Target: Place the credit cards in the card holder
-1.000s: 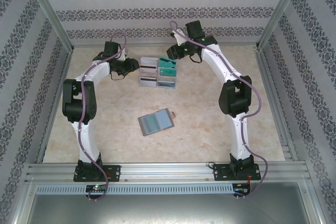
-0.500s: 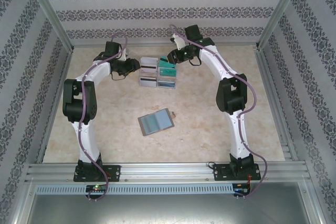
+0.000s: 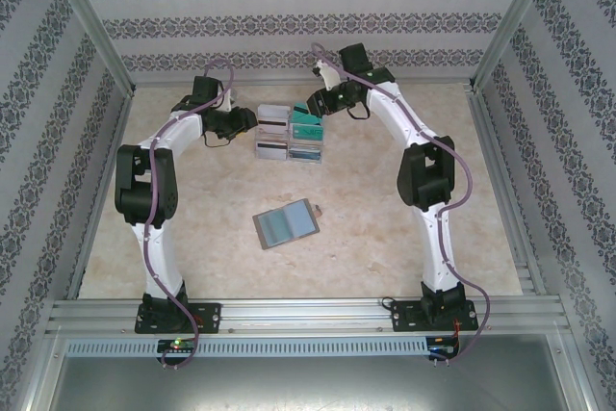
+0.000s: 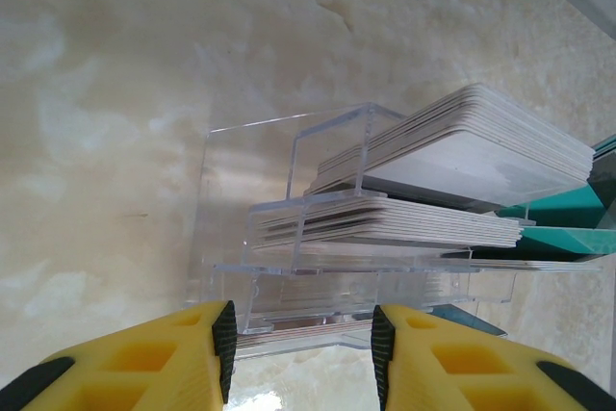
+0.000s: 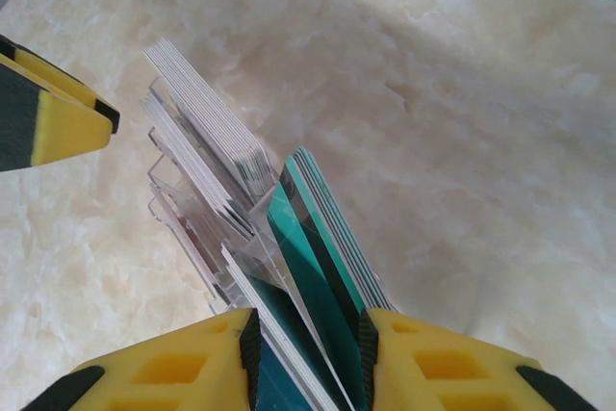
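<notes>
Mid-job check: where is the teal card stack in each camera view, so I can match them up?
Top external: teal card stack, upper centre, in the far right compartment of the clear tray.
Left wrist: right edge, beyond the white cards.
Right wrist: bottom centre, between the fingers of the right pincer.
Shared landmark: the clear tray.

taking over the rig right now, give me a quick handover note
Left gripper: jaws straddle the clear tray's near edge; grip unclear.
Right gripper: closed on teal cards standing in the tray.
White cards: stacked in the tray too.
Card holder: open on the table, apart from both grippers.
Done: no card visibly in it.
Left: lift cards out, slot them in.
</notes>
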